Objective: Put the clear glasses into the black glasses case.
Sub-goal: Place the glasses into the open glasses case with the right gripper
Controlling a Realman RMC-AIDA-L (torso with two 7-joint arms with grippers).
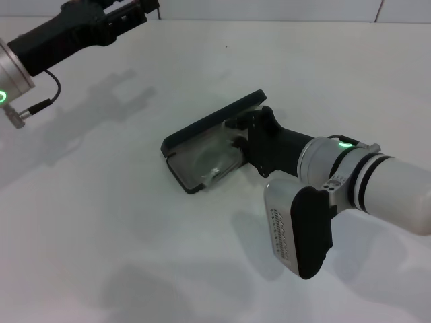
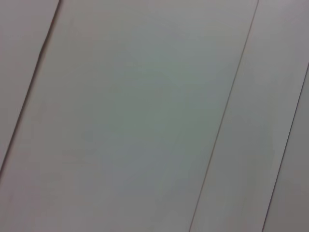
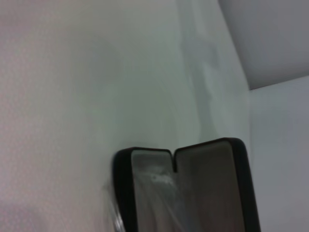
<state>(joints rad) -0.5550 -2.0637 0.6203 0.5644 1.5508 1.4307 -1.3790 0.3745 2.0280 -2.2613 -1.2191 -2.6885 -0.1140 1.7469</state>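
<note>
White tabletop [image 1: 101, 222] fills the scene, bare in the foreground. Nearest, the right gripper [image 1: 237, 131] reaches in from the right side over the matte black, rounded clamshell glasses case [image 1: 182, 138], which lies open mid-table, lid raised along its far edge. The colourless transparent plastic glasses [image 1: 215, 161] lie in the grey-lined lower shell, one end seemingly spilling over the rim.

Judging from this, the placing step is nearly done; doing it well means seating the frame fully inside the rim and letting go gently, lifting straight away so the thin arms don't catch.

Whether the right claw is spread or pinching the frame cannot be told; its tips are hidden by its own body. Farthest, the left gripper [image 1: 131, 13] is parked at the back left corner, its fingers cut off; its wrist camera shows only blank panels.
</note>
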